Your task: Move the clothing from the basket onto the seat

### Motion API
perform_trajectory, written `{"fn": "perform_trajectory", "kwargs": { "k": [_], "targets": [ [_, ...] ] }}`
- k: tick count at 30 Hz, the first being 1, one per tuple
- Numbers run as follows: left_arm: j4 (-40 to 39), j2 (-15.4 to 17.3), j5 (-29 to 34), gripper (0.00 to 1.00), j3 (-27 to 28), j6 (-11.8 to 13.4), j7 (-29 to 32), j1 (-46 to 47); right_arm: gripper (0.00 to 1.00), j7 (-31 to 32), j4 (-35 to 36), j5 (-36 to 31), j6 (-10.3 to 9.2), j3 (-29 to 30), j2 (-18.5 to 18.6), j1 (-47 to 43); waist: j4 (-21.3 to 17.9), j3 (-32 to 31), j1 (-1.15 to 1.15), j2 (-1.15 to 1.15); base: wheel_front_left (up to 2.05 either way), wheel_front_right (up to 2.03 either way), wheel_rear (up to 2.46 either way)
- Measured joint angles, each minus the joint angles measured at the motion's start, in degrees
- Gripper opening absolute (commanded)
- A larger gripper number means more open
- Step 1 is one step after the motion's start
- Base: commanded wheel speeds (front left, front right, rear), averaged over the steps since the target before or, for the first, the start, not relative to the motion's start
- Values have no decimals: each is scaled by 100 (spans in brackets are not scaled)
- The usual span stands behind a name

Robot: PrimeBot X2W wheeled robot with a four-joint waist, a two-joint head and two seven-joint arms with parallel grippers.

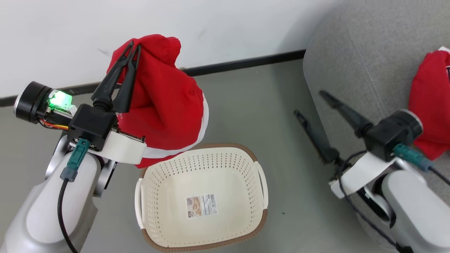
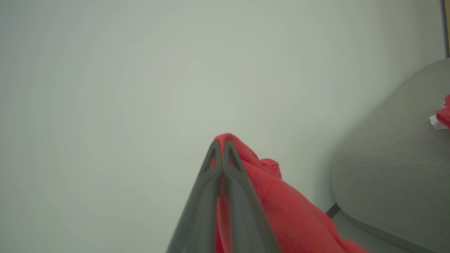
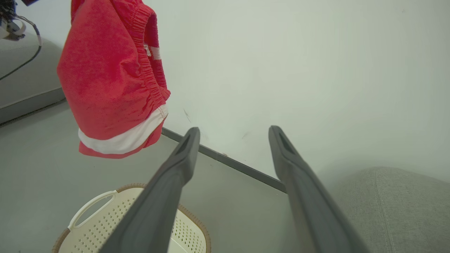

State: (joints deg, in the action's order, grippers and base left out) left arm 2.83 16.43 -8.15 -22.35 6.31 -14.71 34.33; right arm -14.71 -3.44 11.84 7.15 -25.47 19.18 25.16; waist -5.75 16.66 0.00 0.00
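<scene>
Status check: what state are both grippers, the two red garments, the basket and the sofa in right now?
left gripper: shut on held garment.
held garment: hanging in the air, clear of the basket.
right gripper: open, empty.
basket: upright on floor, empty.
second garment: lying on the sofa.
sofa: carrying the second garment.

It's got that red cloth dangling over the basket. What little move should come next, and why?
Probably swing the left gripper rightward toward the sofa, keeping it shut. It grips the red garment clear above the basket, which looks empty, and a second garment already lies on the sofa.
</scene>
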Motion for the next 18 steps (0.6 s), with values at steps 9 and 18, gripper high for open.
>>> {"fn": "perform_trajectory", "kwargs": {
  "k": [9, 18],
  "targets": [
    [-91, -33, -100, 0, -91, -180, 0, 42, 100, 0, -78, 348, 0, -1005, 277, -69, 55, -535, 0, 0, 0, 0, 0],
    [-133, -194, -204, 0, -335, -354, 64, 64, 100, 0, -34, 856, 0, -2197, 266, -43, 95, -1053, 0, 0, 0, 0, 0]
  ]
}}
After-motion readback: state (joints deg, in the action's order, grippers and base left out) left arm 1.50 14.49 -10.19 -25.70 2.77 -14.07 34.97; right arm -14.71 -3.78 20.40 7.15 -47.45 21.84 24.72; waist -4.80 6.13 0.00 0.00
